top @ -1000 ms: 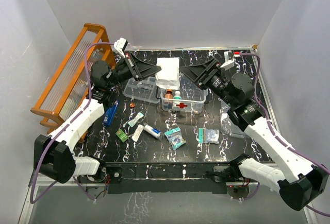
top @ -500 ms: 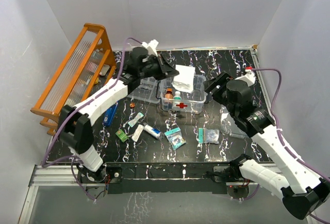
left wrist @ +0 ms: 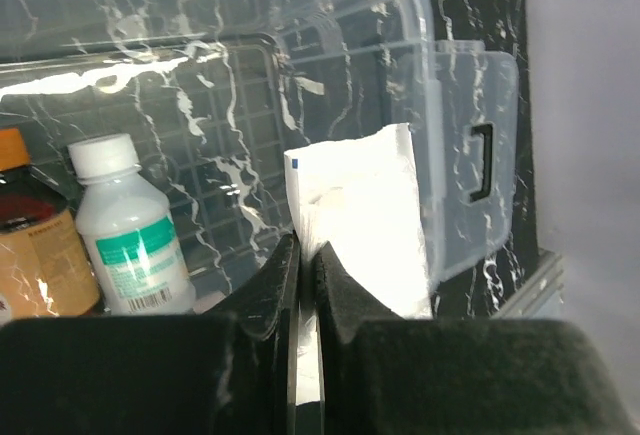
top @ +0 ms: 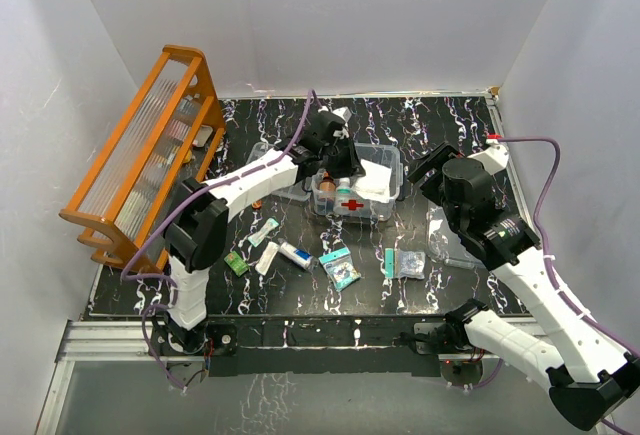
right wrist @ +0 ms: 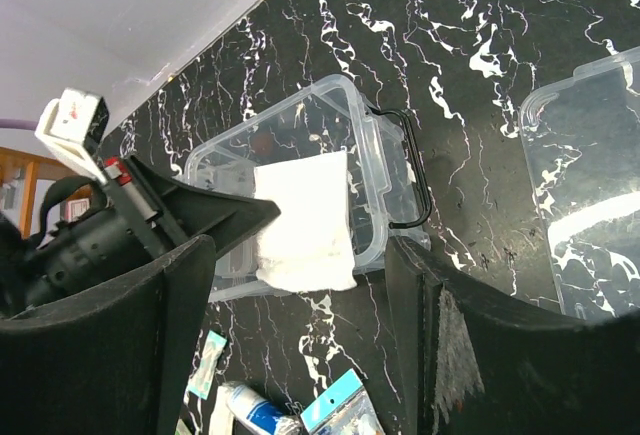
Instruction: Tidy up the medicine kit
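1. Medicine kit stands open at mid-tabletop, right of the orange rack, with a white bottle in its left end.
2. Left gripper is pinched tight on a white pad, holding it over the kit's right part.
3. Right gripper, its jaws wide and holding nothing, hovers right of the kit.

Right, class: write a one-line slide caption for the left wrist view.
Left claw pinches a white packet over the open medicine kit, near a white bottle.

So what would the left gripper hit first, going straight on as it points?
Likely the bare floor of the medicine kit; the white pad in the left gripper would touch first, though depth is unclear.
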Action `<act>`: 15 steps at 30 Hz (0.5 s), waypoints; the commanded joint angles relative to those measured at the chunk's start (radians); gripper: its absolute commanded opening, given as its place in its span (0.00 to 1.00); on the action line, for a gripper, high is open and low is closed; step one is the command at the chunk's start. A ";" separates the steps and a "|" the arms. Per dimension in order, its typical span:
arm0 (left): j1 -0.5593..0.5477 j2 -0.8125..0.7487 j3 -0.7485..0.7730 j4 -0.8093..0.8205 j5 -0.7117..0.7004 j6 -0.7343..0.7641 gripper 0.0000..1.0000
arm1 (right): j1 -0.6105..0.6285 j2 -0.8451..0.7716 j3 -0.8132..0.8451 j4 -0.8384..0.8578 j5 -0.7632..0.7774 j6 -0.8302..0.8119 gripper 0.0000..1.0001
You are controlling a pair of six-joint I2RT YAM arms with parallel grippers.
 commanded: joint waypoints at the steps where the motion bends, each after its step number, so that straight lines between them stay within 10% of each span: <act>1: 0.008 0.009 0.064 0.005 -0.078 0.001 0.00 | -0.003 -0.003 0.037 0.017 0.025 -0.008 0.66; 15: -0.018 0.109 0.128 -0.021 -0.157 -0.040 0.00 | -0.003 -0.002 0.013 0.019 0.023 -0.006 0.66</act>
